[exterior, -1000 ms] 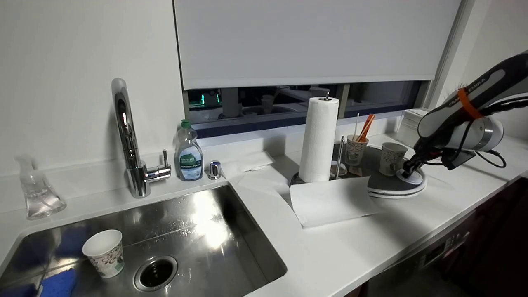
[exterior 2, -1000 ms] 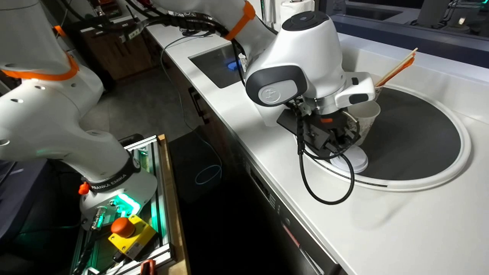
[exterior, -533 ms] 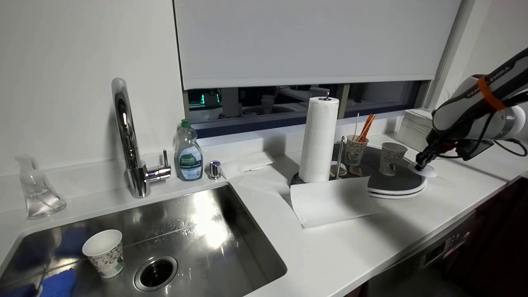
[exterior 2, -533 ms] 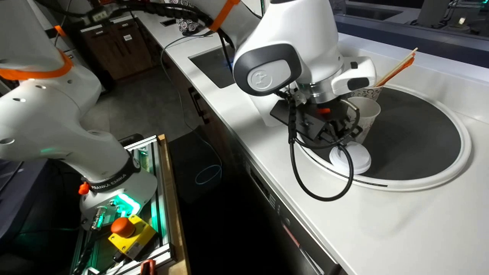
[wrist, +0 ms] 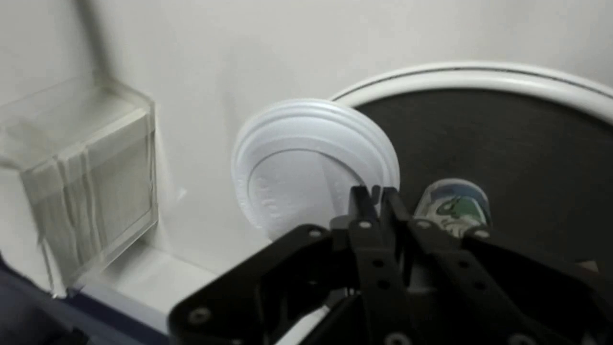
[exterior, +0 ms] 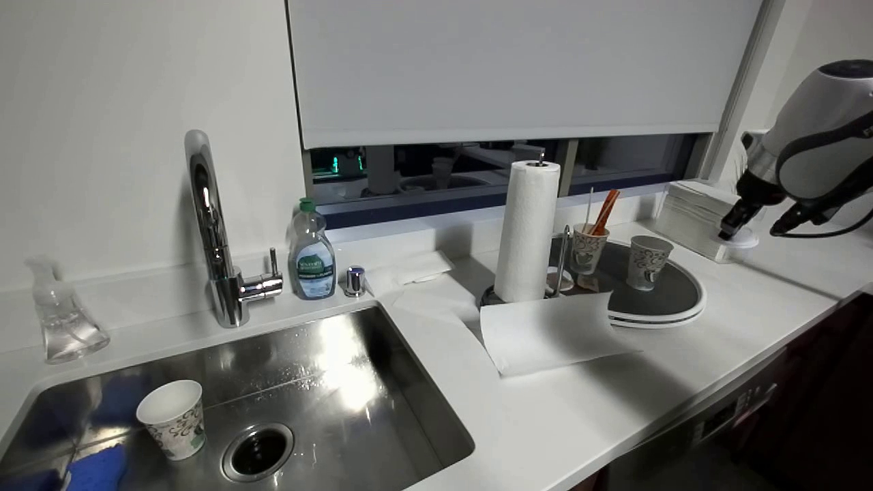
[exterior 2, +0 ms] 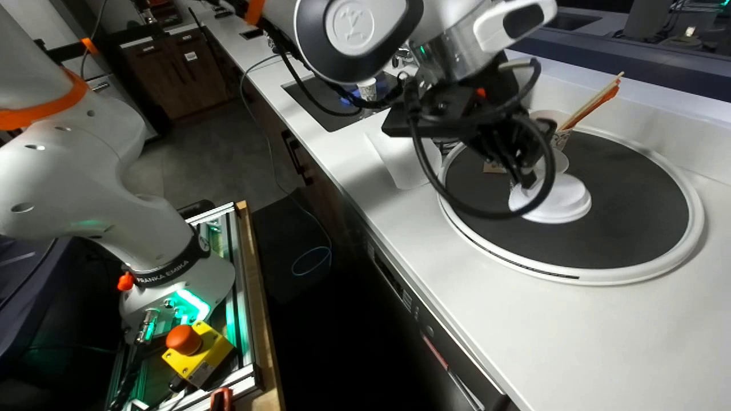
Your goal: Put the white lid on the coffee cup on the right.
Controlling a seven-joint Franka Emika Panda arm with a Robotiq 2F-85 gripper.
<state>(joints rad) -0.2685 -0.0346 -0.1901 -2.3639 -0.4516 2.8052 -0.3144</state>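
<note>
The white lid (exterior: 745,239) is held in the air by my gripper (exterior: 728,230), up and to the right of the turntable in an exterior view. In the wrist view the lid (wrist: 297,182) hangs on the left of the nearly closed fingertips (wrist: 376,191), gripped near its edge. It also shows in an exterior view (exterior 2: 557,202), below the fingers (exterior 2: 525,178). The coffee cup (exterior: 648,262), greyish with a leaf pattern, stands upright and open on the turntable's right part. It shows beyond the fingers in the wrist view (wrist: 457,206). Elsewhere its rim (exterior 2: 559,162) is mostly hidden behind lid and gripper.
The dark round turntable (exterior 2: 634,200) also bears a cup with orange and pale sticks (exterior: 588,252). A paper-towel roll (exterior: 528,232) stands beside it. A napkin stack (exterior: 692,221) lies behind the lid. A paper cup (exterior: 174,419) stands in the sink (exterior: 327,409).
My gripper has lifted the lid from near the turntable's edge. In an exterior view it has moved up and right, away from the coffee cup. The cups have not moved.
</note>
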